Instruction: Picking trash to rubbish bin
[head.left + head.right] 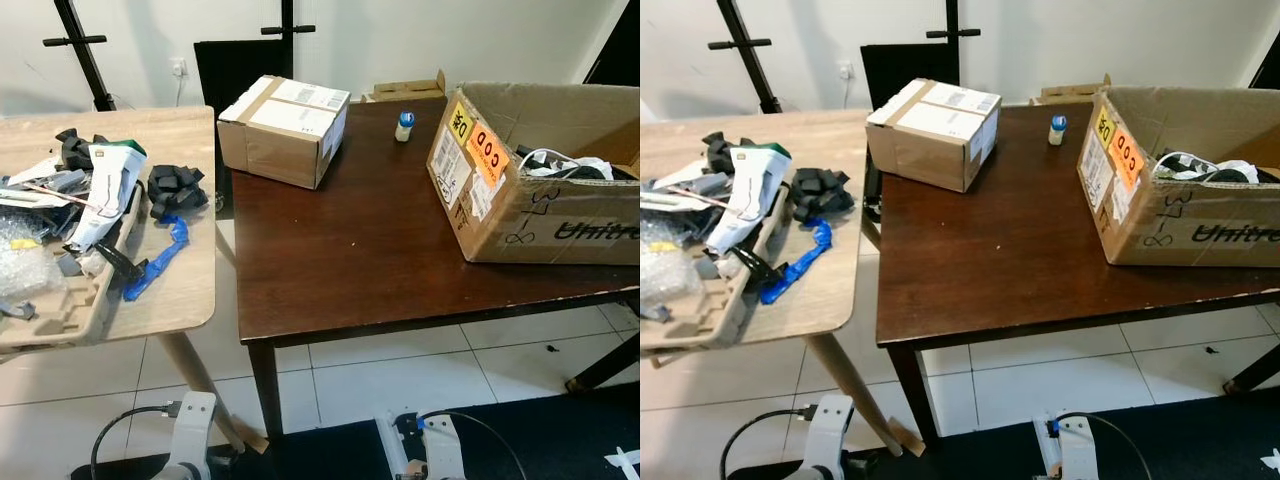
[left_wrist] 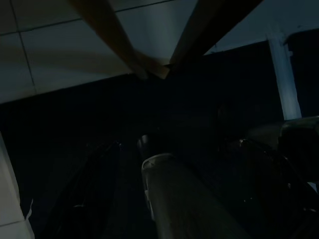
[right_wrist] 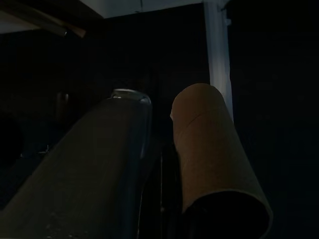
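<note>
White floor tiles (image 1: 400, 375) ran under both tables, and both arms hung low at the near edge. Down in the dark, the right gripper (image 3: 159, 149) was clamped on a brown cardboard tube (image 3: 214, 154); the left gripper (image 2: 164, 199) was too shadowed to judge. On the dark table (image 1: 350, 250) sat an open carton (image 1: 540, 190) with an orange "COD" sticker and "Unitr" printed on its side, a sealed labelled box (image 1: 285, 128) and a small bottle (image 1: 404, 125) beyond. Scraps filled the tray (image 1: 60, 310) on the pale table (image 1: 185, 290).
</note>
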Controlling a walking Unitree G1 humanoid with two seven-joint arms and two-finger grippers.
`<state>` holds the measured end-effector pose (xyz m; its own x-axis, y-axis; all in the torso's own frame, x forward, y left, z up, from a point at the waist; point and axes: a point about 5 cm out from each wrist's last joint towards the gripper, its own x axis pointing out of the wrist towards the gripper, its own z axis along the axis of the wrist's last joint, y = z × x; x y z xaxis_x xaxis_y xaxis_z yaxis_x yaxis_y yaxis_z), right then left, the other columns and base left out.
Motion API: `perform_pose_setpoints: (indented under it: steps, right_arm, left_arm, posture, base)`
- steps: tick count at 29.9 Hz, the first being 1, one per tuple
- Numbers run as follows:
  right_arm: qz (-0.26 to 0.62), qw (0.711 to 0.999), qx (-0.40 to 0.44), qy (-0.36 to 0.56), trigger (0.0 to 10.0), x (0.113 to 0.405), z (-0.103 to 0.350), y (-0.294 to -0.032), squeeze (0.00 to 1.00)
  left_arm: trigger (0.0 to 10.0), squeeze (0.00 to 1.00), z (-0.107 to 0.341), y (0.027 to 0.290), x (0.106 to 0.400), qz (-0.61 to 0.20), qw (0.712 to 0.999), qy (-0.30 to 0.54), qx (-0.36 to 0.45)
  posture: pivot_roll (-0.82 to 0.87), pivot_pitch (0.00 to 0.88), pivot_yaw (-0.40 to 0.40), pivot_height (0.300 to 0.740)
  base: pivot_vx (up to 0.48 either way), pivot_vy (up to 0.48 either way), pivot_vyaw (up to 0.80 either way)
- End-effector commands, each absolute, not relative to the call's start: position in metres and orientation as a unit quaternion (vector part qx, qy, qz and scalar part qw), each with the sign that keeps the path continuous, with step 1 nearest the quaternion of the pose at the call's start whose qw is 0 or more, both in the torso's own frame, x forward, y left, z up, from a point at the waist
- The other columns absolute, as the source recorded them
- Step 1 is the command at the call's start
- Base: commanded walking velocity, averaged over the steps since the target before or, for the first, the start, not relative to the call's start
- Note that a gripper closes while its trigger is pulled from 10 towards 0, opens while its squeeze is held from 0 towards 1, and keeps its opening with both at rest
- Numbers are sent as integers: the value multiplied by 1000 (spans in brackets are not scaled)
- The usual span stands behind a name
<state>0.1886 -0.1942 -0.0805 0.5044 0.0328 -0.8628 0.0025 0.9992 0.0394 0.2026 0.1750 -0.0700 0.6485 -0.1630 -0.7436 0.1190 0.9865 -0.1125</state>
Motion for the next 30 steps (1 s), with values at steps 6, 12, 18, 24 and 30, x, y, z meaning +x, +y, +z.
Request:
perform_pose_setpoints:
  steps: [6, 12, 18, 24, 30]
  right_arm:
    - [9, 864, 20, 503, 10000, 185, -83, -194, 0]
    - [10, 864, 19, 503, 10000, 185, -83, -194, 0]
    - [10, 865, 20, 502, 10000, 185, -82, -193, 0]
    - [11, 865, 20, 502, 10000, 185, -83, -193, 0]
    - [10, 865, 20, 501, 10000, 185, -82, -193, 0]
  left_arm:
    - [10000, 59, -73, 174, 199, -73, 904, 421, -34]
    - [10000, 59, -73, 174, 199, -72, 904, 420, -36]
    - [10000, 59, -73, 175, 199, -72, 904, 421, -36]
    - [10000, 59, -72, 175, 200, -72, 904, 420, -37]
    - [10000, 59, -72, 174, 200, -74, 904, 420, -37]
  posture:
    - [-20, 161, 16, 740]
    - [-19, 160, 15, 740]
    - [-21, 160, 16, 740]
    - [-21, 159, 16, 740]
    - [-23, 156, 18, 740]
  base:
    - [0, -343, 0]
    - [0, -323, 0]
    - [0, -365, 0]
    - [0, -453, 0]
    - [0, -343, 0]
